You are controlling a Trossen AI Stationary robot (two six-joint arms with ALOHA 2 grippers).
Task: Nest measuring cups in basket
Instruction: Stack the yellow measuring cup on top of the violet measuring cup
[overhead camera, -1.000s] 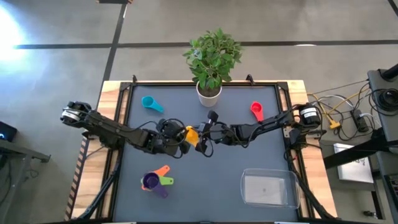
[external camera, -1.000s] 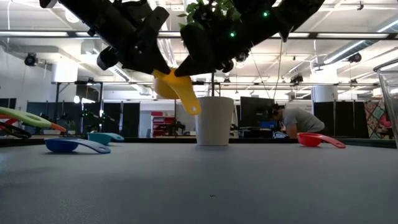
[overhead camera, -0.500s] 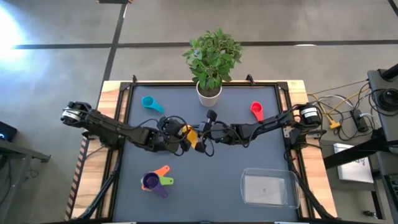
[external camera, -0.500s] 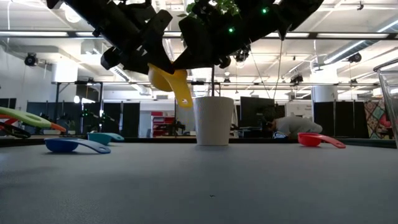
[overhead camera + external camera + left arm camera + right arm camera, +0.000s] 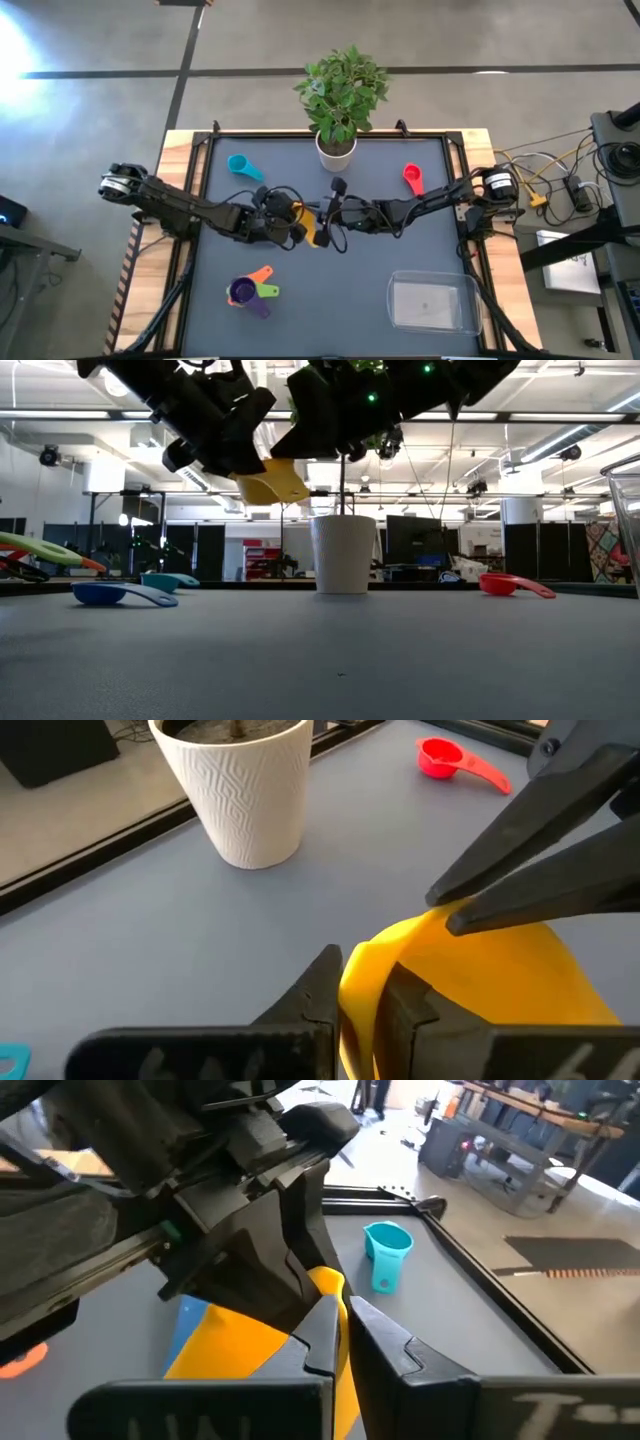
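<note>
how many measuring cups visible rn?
7. Yellow cup held mid-air between both arms; teal cup far left; red cup far right; purple, orange and green nested cups near left; blue cup under the left arm.

Yellow plastic scoop-cup (image 5: pixel 272 482) swung up from hanging with its handle slanting down toward the white plant pot's rim to lying nearly level and higher above the counter, tucked closer under the two dark arms. Left tool (image 5: pixel 362 1005), spread wider half a second back, now pinched onto the cup's yellow edge, opposite the right tool (image 5: pixel 338 1330), likewise clamped on it. Seen from above, yellow shifted slightly toward the left arm's side and drawn more beneath it; bent-over person in the room behind the pot gone from the low view.
</note>
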